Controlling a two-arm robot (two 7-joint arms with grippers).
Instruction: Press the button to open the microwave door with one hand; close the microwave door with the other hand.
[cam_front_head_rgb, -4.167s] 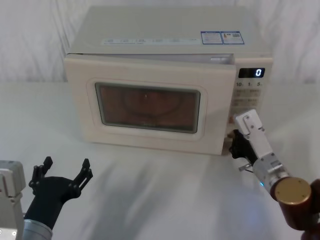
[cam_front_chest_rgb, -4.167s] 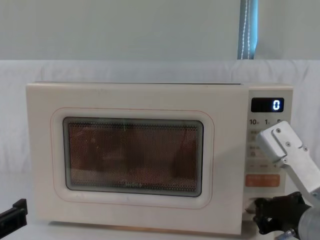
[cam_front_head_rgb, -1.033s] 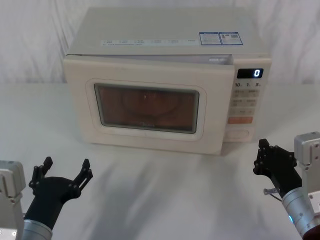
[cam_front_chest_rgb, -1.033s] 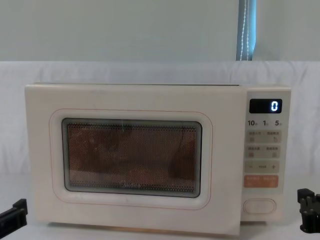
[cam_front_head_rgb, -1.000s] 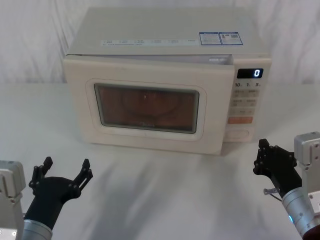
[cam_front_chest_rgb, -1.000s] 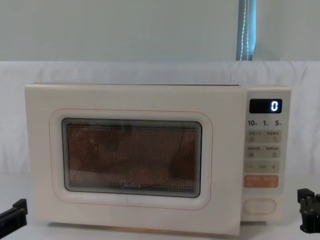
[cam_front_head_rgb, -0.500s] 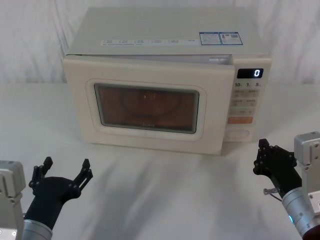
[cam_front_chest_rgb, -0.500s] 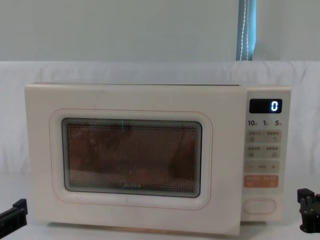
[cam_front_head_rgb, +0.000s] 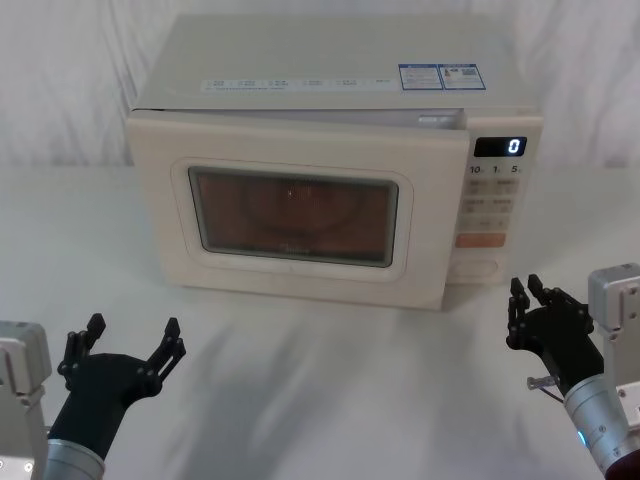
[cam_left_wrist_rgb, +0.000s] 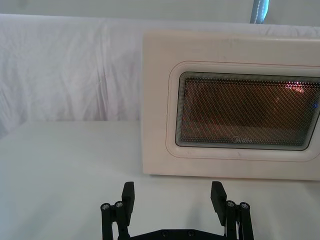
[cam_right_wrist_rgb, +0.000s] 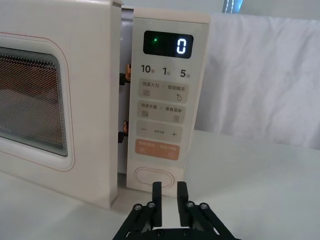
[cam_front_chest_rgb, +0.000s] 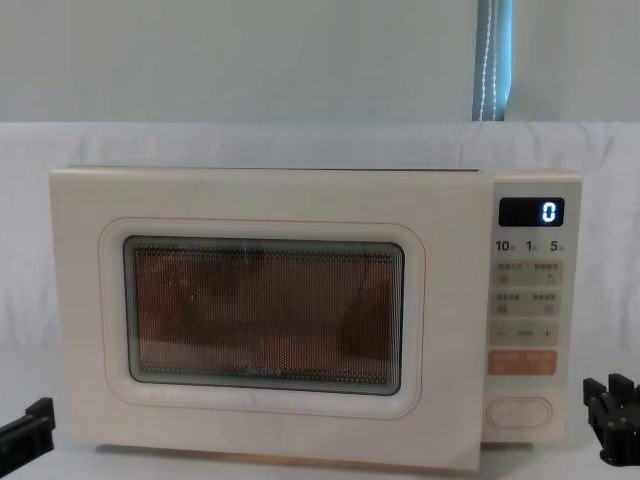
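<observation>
Tools nearest you: your left tool (cam_front_head_rgb: 125, 349) hovers low over the white desk (cam_front_head_rgb: 330, 380) at the near left, fingers spread wide, well apart from the microwave. In the left wrist view its two fingertips (cam_left_wrist_rgb: 128, 192) stand far from each other, aimed at the hinge side of the microwave door (cam_left_wrist_rgb: 235, 105). Your right tool (cam_front_head_rgb: 525, 305) hangs at the near right, just in front of the control panel (cam_front_head_rgb: 490, 215) and apart from it; its fingers (cam_right_wrist_rgb: 157, 197) are nearly pressed together, with only a narrow gap showing in the right wrist view, and they pinch nothing. They point at the button (cam_right_wrist_rgb: 154, 176), which sits at the bottom of the panel, below the orange key (cam_right_wrist_rgb: 156, 150).

Farther back, the microwave door (cam_front_head_rgb: 295, 220) stands slightly ajar: you see a dark slit between its free edge and the panel in the right wrist view, and the door's top edge juts forward of the cabinet in the head view. The interior glows orange behind the window (cam_front_chest_rgb: 265, 315). The display (cam_front_chest_rgb: 533, 211) reads 0. White cloth (cam_front_head_rgb: 70, 70) hangs behind the microwave.
</observation>
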